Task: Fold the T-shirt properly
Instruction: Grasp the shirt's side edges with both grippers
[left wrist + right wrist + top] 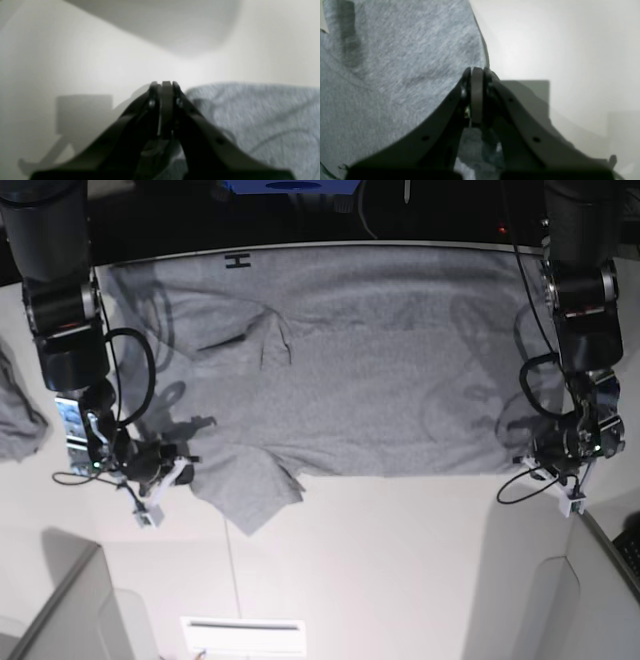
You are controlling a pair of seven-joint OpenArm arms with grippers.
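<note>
The heather-grey T-shirt (340, 370) lies spread flat across the far half of the white table (400, 560), with a black letter (237, 261) at its far edge. My left gripper (530, 460) sits at the shirt's near right corner. In the left wrist view the left gripper (166, 83) is shut, the T-shirt (250, 120) lies to its right, and cloth shows between the finger bases. My right gripper (185, 465) is at the near left sleeve. The right gripper (477, 68) is shut on the edge of the T-shirt (382, 75).
A smaller piece of grey cloth (15, 420) lies at the table's left edge. A blue object (290, 185) stands beyond the far edge. Cables hang beside both forearms.
</note>
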